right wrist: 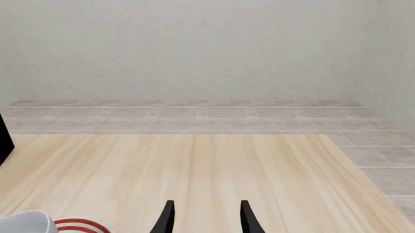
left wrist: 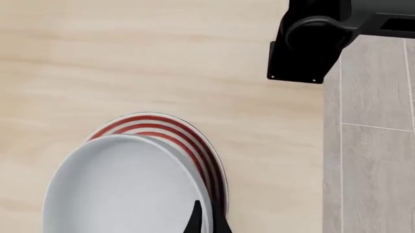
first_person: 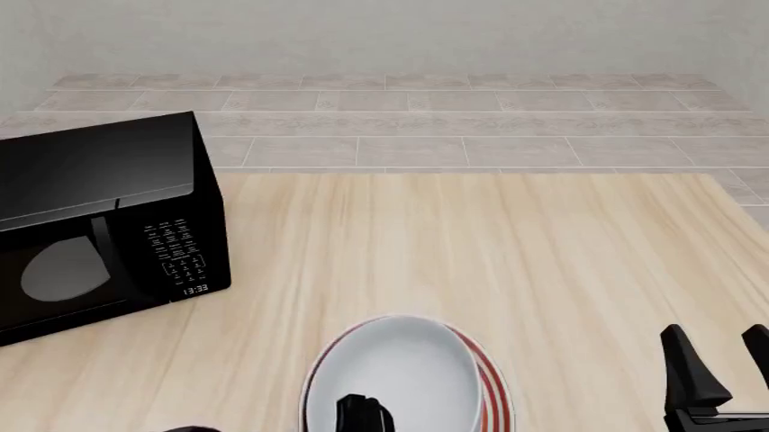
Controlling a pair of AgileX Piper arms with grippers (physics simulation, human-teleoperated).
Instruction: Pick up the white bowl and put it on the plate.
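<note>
Nearest the arms, at the front edge of the wooden table (first_person: 481,252), the left gripper (first_person: 363,416) shows only as a dark tip over the near rim of the white bowl (first_person: 397,378); in the left wrist view one dark fingertip (left wrist: 194,221) lies against the inside of that rim and another against its outside, so the claw appears clamped on the bowl's wall, though little of it is visible. The white bowl sits over the plate (first_person: 491,387), whose red rings peek out only along the bowl's right side; whether the bowl rests on the plate or is held just above it cannot be told. To the right of the plate, well apart from it, the right gripper (first_person: 721,355) points away from the arms with its two dark fingers spread and nothing between them, above bare wood. Farther back and to the left of the plate stands a black microwave (first_person: 103,225) with its door shut and a keypad on its right face. Beyond the table's far edge lies a grey tiled floor (first_person: 384,135), ending at a pale wall (first_person: 384,36).
</note>
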